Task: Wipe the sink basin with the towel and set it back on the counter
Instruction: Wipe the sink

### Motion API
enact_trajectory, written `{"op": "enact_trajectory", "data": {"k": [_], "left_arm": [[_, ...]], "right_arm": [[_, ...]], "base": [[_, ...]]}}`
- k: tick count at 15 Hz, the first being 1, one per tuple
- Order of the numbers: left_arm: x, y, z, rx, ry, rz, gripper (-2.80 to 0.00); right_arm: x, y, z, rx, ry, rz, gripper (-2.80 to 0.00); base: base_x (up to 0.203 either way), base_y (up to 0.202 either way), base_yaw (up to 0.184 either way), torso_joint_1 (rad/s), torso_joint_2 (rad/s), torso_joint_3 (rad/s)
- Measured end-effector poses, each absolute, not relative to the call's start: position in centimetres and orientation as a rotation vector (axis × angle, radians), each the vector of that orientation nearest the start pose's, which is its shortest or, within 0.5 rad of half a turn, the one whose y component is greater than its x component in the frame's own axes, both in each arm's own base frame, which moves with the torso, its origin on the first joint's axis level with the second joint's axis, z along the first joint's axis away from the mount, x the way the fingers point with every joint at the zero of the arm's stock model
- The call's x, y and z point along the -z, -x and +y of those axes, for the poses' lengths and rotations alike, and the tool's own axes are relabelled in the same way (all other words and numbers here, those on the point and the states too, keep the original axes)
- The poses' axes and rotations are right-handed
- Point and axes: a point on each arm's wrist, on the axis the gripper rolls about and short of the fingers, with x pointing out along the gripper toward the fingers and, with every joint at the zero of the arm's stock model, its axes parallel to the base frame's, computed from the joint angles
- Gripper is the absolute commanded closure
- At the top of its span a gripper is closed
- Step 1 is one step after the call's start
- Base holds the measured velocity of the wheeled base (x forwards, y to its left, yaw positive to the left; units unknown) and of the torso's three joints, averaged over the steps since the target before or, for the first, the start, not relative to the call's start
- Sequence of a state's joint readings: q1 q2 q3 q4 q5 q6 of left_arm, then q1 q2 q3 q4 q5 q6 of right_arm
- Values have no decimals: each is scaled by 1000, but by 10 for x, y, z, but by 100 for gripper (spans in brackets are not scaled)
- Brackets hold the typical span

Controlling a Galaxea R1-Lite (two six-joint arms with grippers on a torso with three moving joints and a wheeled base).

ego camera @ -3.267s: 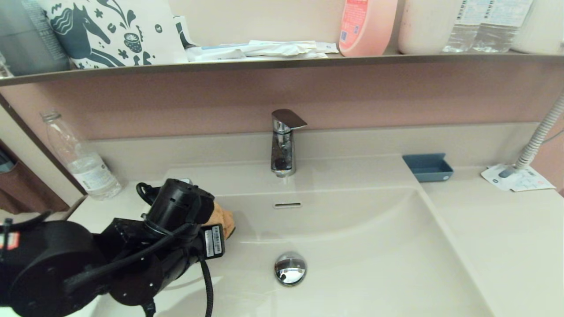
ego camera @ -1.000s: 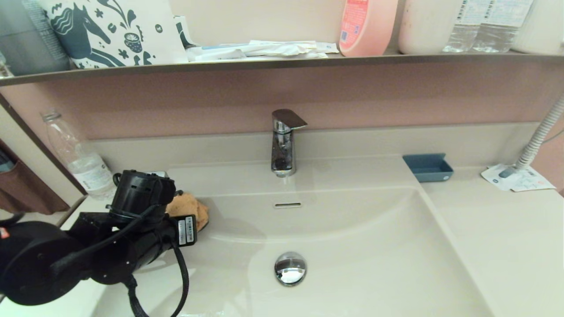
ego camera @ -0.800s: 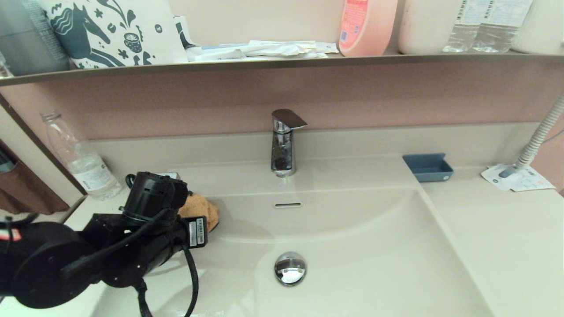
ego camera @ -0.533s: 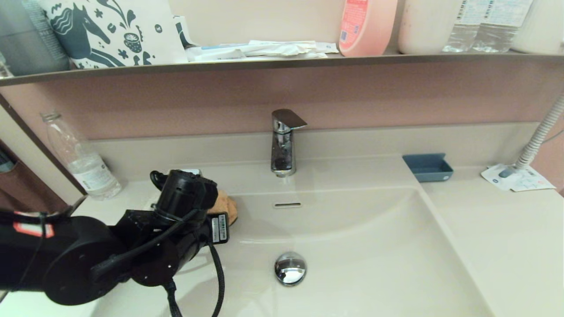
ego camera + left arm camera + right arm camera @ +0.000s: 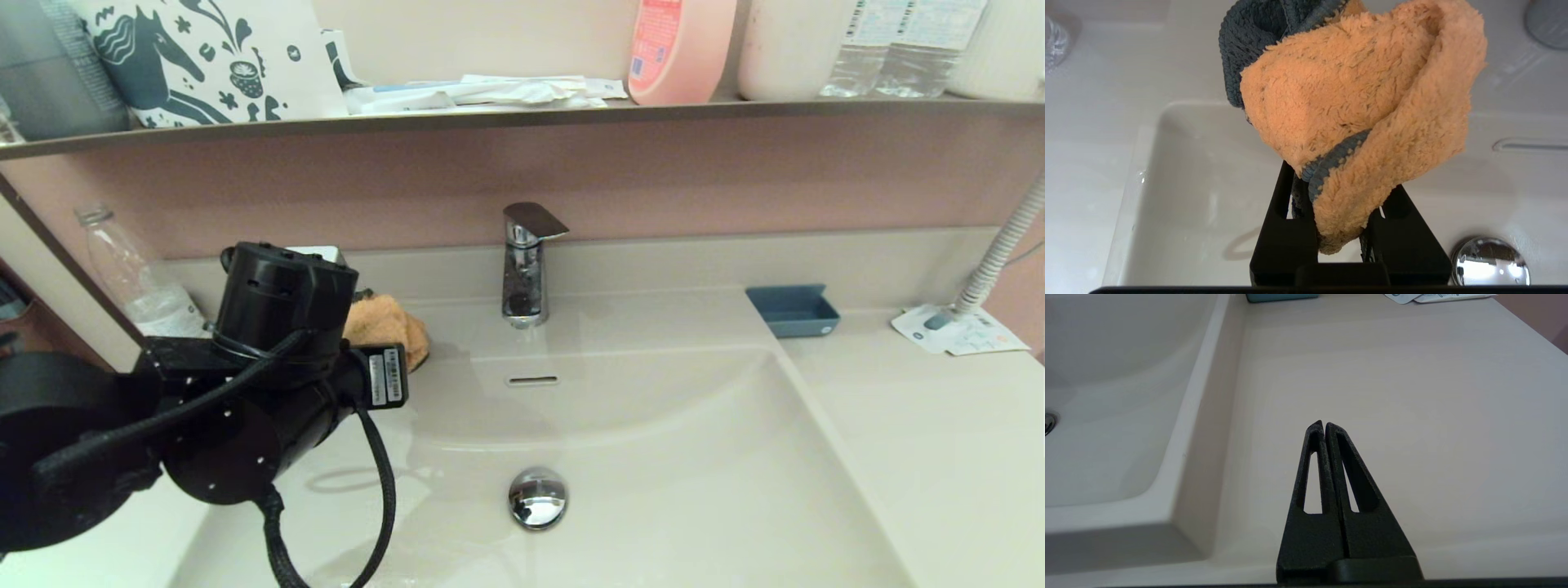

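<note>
The orange fluffy towel (image 5: 384,327) with a dark blue edge hangs bunched in my left gripper (image 5: 1337,179), which is shut on it. It is held in the air above the back left corner of the sink basin (image 5: 653,457), clear of the surface. In the left wrist view the towel (image 5: 1355,94) covers the fingertips, and the basin (image 5: 1200,192) and the chrome drain plug (image 5: 1490,261) lie below. My right gripper (image 5: 1324,425) is shut on nothing, parked low over the counter (image 5: 1404,384) right of the basin. It is out of the head view.
The chrome faucet (image 5: 526,261) stands behind the basin, with the overflow slot (image 5: 532,380) below it. A clear bottle (image 5: 139,286) stands on the left counter. A blue tray (image 5: 792,310) and papers (image 5: 959,331) lie back right. A shelf (image 5: 522,114) with bottles runs above.
My left arm swept the towel along the basin's left back wall, then lifted it up out of the basin. The right arm has not moved.
</note>
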State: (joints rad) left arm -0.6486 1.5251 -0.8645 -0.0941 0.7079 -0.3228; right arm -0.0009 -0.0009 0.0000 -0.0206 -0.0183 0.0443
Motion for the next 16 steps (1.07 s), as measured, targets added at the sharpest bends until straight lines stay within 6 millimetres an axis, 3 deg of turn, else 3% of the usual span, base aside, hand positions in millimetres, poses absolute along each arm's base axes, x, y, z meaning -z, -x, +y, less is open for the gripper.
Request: {"op": "enact_trajectory", "data": {"k": [6, 10, 16], "left_arm": [[-198, -252, -161, -128, 29, 370, 0], [-177, -270, -181, -136, 57, 411, 0], [-164, -296, -210, -123, 52, 421, 0]], "right_arm": [[-78, 23, 0, 18, -44, -22, 0], [-78, 23, 0, 18, -44, -22, 0], [-78, 23, 0, 18, -44, -22, 0]], "base": [[0, 0, 0, 0, 0, 0], [0, 0, 0, 0, 0, 0], [0, 0, 0, 0, 0, 0]]}}
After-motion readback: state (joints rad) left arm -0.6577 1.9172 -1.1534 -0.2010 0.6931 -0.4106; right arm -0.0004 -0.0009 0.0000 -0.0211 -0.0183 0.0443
